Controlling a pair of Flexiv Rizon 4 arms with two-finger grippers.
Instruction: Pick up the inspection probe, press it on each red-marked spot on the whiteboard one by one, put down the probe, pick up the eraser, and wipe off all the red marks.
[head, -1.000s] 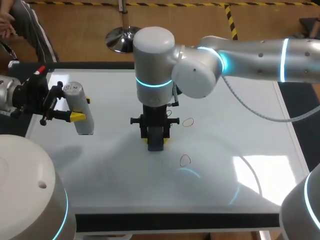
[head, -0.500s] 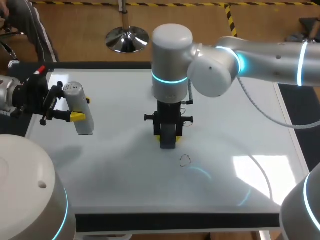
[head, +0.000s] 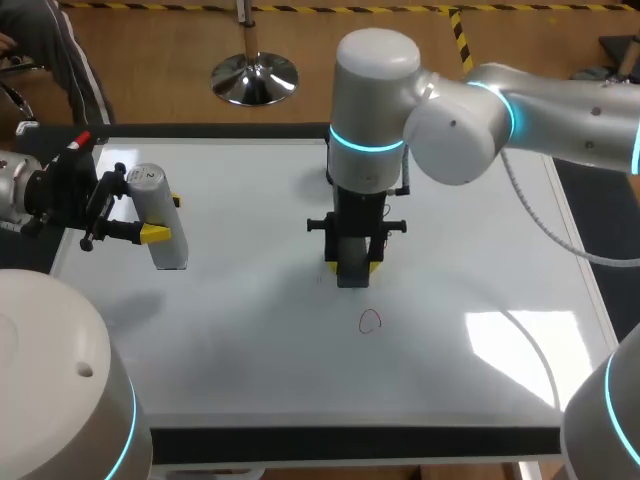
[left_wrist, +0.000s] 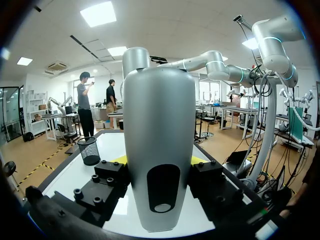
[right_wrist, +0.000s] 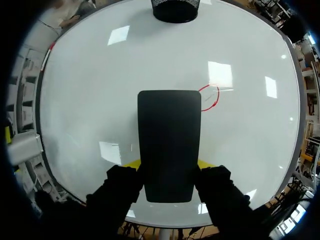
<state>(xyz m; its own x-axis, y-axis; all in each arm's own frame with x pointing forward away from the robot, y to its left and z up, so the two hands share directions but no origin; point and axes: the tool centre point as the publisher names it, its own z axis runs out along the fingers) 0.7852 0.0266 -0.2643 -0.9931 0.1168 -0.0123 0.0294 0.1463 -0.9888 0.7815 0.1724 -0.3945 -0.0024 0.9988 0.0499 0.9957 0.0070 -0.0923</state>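
1. Glossy whiteboard (head: 250, 380) fills the whole table, with ceiling lights glinting off it. A black mesh basket (right_wrist: 175, 9) stands at its edge, dead ahead of the right wrist camera.
2. Here's the right arm (head: 540, 90), coming in from the right side and out to the middle of the board, wrist pointing straight down.
3. The right gripper (head: 352, 272) is clamped on the eraser (right_wrist: 169, 145), a black rectangular block with a yellow fingertip (right_wrist: 132, 163) pressed to each long side.
4. The eraser is low down at the board. Whether its face touches the surface, I can't tell.
5. Two red marks are in sight, small hand-drawn loops. In the head view one lies near the eraser but apart from it, on the robot's side.
6. From the right wrist, the other loop sits ahead of the gripper and meets the eraser's far corner.
7. Over to the left: the left arm (head: 20, 195) enters from the left edge, and the left gripper (head: 163, 218) has its fingers closed around the probe (head: 170, 250). The probe is a silver-grey cylinder with a yellow fingertip on either side.
8. The probe is held over the left part of the whiteboard, its shadow lying on the surface, well apart from the eraser and the marks.
9. In the left wrist view the probe stands between the fingers, running out along them. A dark oval slot in its side faces the camera.
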